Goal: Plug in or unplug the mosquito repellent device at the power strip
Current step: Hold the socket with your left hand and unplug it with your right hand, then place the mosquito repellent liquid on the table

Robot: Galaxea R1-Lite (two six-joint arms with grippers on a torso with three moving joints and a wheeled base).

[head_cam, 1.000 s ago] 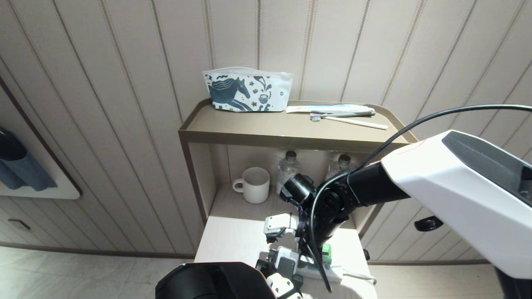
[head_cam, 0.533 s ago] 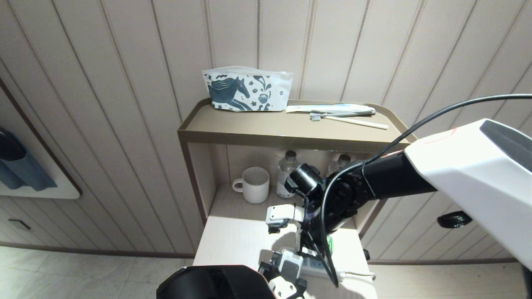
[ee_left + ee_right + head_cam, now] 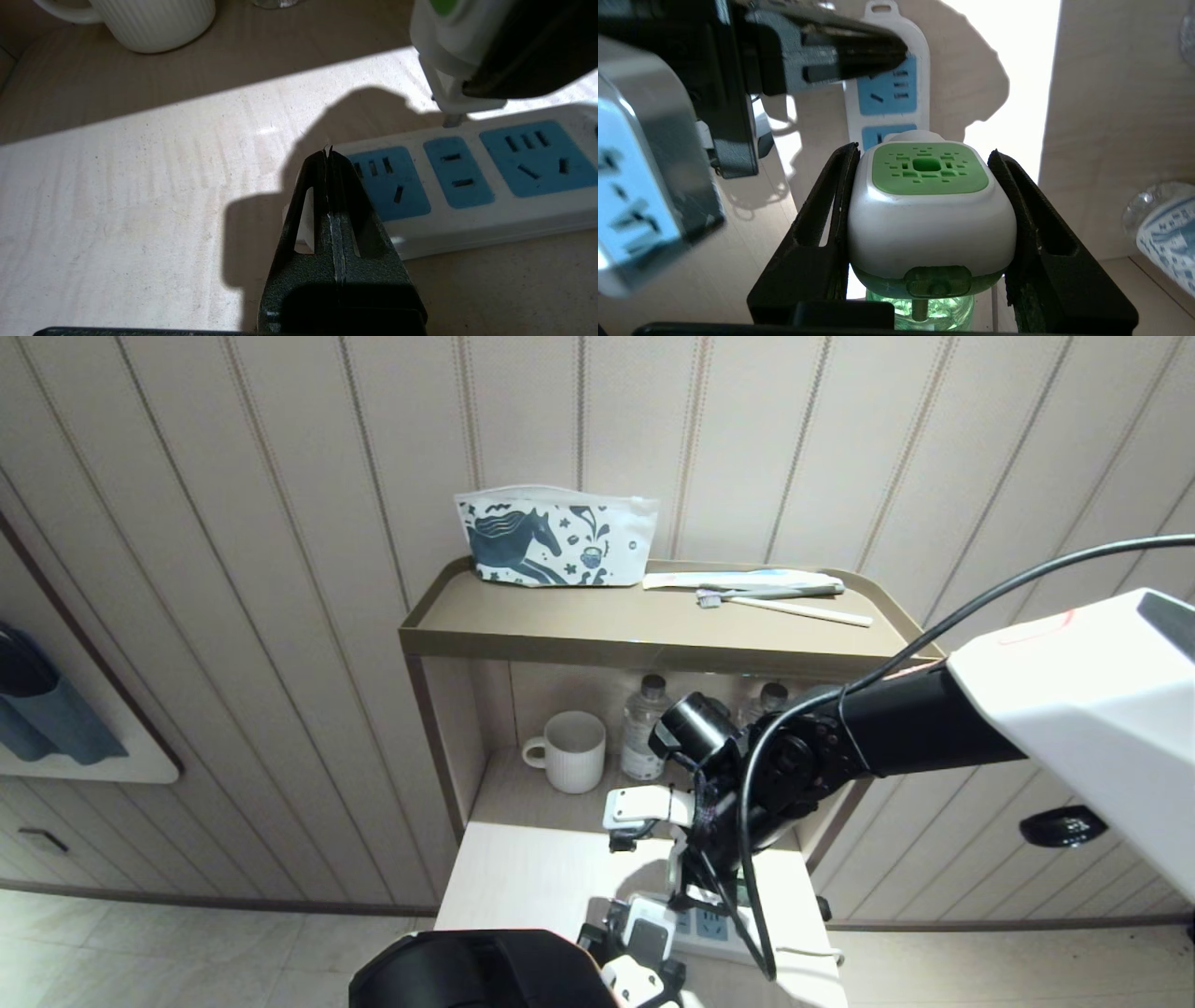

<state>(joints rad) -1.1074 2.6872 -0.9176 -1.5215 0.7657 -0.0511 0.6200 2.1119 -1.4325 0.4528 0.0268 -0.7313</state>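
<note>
My right gripper is shut on the mosquito repellent device, its black fingers pressed on both white sides below the green vented top; the green bottle hangs underneath. In the left wrist view the device hovers just above the far edge of the white power strip, its prongs out of the sockets. All three blue socket panels lie empty. My left gripper is shut, with its tip down on the end of the strip. In the head view the strip lies near the table's front edge under the right wrist.
A white ribbed mug and two clear water bottles stand in the shelf recess behind the strip. The upper shelf overhangs them and carries a horse-print pouch and a toothbrush.
The right arm has risen and drawn back toward the shelf, lifting the device up off the power strip. The left gripper has stayed on the strip's end.
</note>
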